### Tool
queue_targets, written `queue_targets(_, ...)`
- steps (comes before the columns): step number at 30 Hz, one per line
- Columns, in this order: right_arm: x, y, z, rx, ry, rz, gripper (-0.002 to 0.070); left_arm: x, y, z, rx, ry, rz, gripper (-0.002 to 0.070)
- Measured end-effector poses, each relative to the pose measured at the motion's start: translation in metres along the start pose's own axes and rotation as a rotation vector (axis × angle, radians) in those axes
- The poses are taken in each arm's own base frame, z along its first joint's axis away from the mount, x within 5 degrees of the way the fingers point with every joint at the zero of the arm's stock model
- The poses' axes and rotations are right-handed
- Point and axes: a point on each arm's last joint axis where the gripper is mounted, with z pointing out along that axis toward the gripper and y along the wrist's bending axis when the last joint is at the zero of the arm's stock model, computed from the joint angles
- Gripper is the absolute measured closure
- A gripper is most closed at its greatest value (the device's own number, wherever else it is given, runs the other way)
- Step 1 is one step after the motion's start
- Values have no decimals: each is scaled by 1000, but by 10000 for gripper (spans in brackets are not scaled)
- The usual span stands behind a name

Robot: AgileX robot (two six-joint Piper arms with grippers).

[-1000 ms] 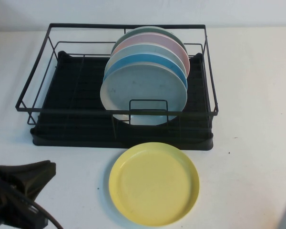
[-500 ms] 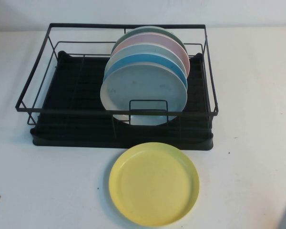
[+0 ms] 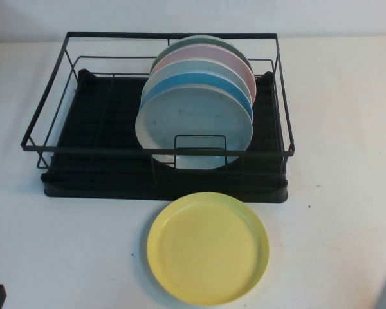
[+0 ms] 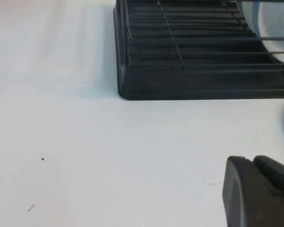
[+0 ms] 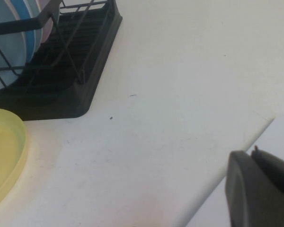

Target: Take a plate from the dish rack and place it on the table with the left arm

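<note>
The plate (image 3: 208, 248): round, plain pale yellow, shallow raised rim, flat on the table (image 3: 334, 212) just before the dish rack (image 3: 96, 129). Rack holds five plates on edge. Left gripper (image 4: 260, 191) fully closed, empty, at the near left edge. Right gripper (image 5: 260, 194) low at the right; it is closed and empty.

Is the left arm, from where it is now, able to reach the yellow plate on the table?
Probably yes. The yellow plate lies flat on the table before the dish rack, nothing between. The left tool, shut, sits at the near left corner; the right tool at the right edge.
</note>
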Motion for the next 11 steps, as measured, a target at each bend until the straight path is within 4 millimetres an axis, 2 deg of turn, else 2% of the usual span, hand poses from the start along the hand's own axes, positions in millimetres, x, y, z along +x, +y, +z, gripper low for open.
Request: queue_targets(11,0,0,0,0,0,0,696,0,1,0,-27,2,22,676)
